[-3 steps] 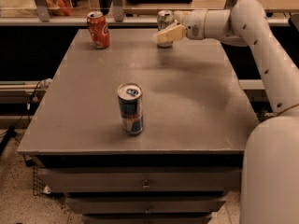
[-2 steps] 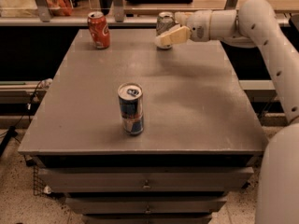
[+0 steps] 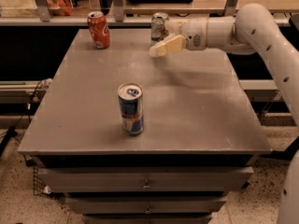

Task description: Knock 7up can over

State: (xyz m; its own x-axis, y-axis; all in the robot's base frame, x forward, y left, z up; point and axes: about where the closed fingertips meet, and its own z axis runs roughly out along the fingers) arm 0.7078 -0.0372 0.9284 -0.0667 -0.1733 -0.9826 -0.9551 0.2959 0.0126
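Note:
The 7up can (image 3: 159,27), silver-white with a silver top, stands upright at the far edge of the grey table (image 3: 196,111), right of centre. My gripper (image 3: 164,46) reaches in from the right on the white arm (image 3: 219,31). It sits right against the can's front right side and hides its lower part. I cannot tell whether it touches the can.
An orange-red can (image 3: 98,30) stands at the table's far left. A slim blue-and-silver can (image 3: 131,108) stands upright near the table's middle front. Behind the table runs a shelf rail with posts (image 3: 117,3). Drawers (image 3: 145,185) sit below the tabletop.
My gripper has moved a little to the left and toward the front, alongside the 7up can. The can appears shifted slightly left and still stands. The other two cans have not moved.

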